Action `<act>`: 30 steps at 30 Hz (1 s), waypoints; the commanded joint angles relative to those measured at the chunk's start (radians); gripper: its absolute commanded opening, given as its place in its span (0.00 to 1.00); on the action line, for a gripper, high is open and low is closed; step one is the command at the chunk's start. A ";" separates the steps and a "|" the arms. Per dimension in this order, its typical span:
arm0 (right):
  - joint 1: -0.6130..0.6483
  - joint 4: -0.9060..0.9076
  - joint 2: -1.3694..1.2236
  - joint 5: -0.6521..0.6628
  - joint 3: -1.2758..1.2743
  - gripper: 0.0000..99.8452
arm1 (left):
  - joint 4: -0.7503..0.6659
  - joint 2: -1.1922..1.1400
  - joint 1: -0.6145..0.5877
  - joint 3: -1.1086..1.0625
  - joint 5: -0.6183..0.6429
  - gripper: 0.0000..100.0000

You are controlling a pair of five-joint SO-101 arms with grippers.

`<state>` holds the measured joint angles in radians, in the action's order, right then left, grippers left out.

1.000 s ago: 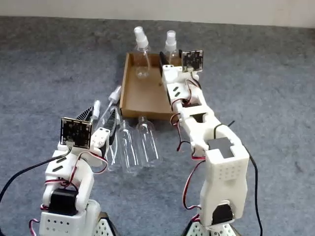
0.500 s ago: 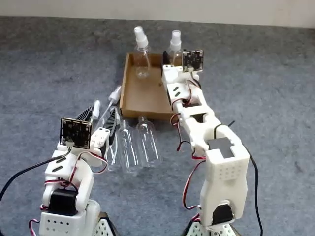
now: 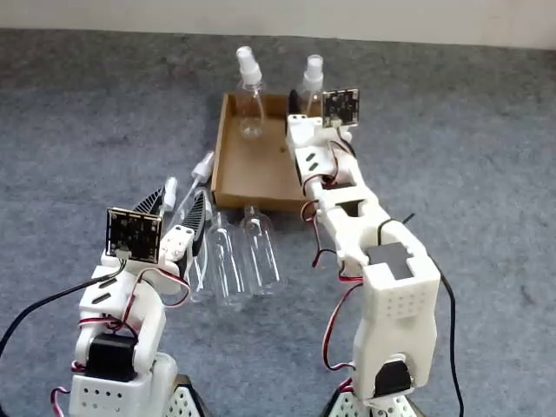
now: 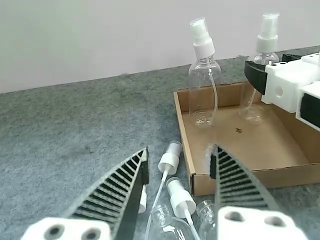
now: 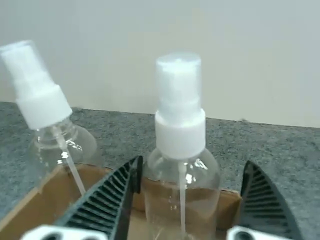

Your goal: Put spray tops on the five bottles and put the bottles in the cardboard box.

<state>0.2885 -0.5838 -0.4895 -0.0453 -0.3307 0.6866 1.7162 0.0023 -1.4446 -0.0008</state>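
Standing upright in the cardboard box (image 3: 252,174), one bottle (image 5: 181,185) sits between wide-open right fingers (image 5: 107,200).

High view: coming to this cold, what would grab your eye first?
Two capped bottles stand upright at the far end of the cardboard box, and the right gripper is open with one of them between its jaws. Nearer the arms, three bottles lie on their sides on the grey table among loose spray tops, by the open left gripper.
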 commanded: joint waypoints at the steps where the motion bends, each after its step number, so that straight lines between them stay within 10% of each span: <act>1: -0.012 -0.015 0.015 0.011 0.048 0.27 | -0.023 0.002 0.015 0.005 0.006 0.16; 30: 0.007 0.449 0.581 0.071 0.044 0.26 | -0.023 0.002 0.015 0.004 0.006 0.16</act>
<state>0.2869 -0.2186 -0.0506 0.0176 -0.3322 0.6866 1.7162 0.0023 -1.4446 -0.0008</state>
